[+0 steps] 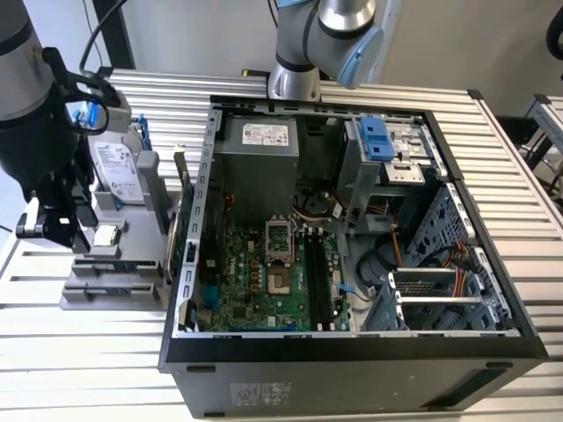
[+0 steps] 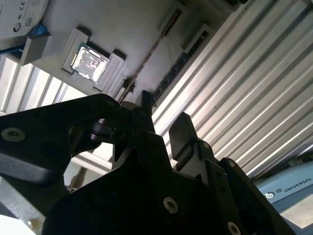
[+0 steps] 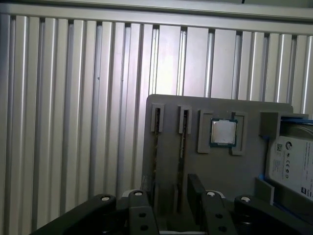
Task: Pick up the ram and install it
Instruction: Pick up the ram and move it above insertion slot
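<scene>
On the exterior view's left, the arm hangs its end effector (image 1: 63,230) over a grey holder (image 1: 132,294) that sits on the slatted metal tabletop (image 1: 88,352) beside an open computer case (image 1: 352,350). In both wrist views the two black fingers (image 3: 196,191) stand apart with a clear gap between them, so the end effector (image 3: 168,198) is open and grips nothing. The ram (image 3: 183,139) is still in the holder, standing on edge in a narrow slot, with a second stick (image 3: 156,147) on edge in the slot just beside it. In the first wrist view both sticks run towards the gap between the fingers, and whether either finger touches a stick cannot be told. A square processor (image 3: 224,132) lies flat in its own pocket of the holder, next to the ram on the side away from the second stick. A silver labelled hard drive (image 3: 293,164) rests beyond the processor. In the second wrist view the same processor (image 2: 88,61) and the thin edge of the ram (image 2: 146,62) show beyond the parted fingers (image 2: 180,128). Inside the case, in the lower middle of the exterior view, the green motherboard (image 1: 251,277) lies flat, and its long black memory slots (image 1: 318,277) run side by side near its right edge. The base of a second arm (image 1: 299,61) stands at the upper middle of that view, behind the case.
</scene>
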You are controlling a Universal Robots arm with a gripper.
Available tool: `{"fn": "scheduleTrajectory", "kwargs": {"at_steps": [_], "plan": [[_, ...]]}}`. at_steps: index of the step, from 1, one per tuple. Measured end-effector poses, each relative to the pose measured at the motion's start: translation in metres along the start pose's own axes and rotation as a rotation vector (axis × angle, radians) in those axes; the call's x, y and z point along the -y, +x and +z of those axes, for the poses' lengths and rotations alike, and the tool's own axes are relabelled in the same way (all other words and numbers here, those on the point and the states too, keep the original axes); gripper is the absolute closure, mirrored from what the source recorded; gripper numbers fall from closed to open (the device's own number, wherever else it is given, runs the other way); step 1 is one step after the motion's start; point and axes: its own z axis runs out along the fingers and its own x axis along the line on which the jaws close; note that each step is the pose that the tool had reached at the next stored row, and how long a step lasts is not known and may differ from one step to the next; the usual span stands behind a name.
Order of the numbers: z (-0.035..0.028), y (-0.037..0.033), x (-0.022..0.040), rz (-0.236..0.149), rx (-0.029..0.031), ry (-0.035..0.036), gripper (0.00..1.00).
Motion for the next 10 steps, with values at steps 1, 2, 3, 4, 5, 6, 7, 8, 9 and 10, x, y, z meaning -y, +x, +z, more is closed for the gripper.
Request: {"fn": "scheduleTrajectory", "kwargs": {"at_steps": [1,2,3,4,5,6,7,8,9,10], "plan": [[0.0004,0.0,0.0,0.0,0.0,0.0,0.0],[0.0007,0.0,0.0,0.0,0.0,0.0,0.0],[0.0011,0.0,0.0,0.0,0.0,0.0,0.0],[0.0015,0.0,0.0,0.0,0.0,0.0,0.0],[0.0018,0.0,0.0001,0.0,0.0,0.0,0.0],[0.0023,0.0,0.0001,0.0,0.0001,0.0001,0.0],[0.0027,0.0,0.0001,0.0,0.0,0.0,0.0],[0.0032,0.0,0.0001,0.0,0.0,0.0001,0.0],[0.0035,0.0,0.0001,0.0,0.0,-0.0001,0.0],[0.0038,0.0,0.0001,0.0,-0.0001,-0.0001,0.0]]}}
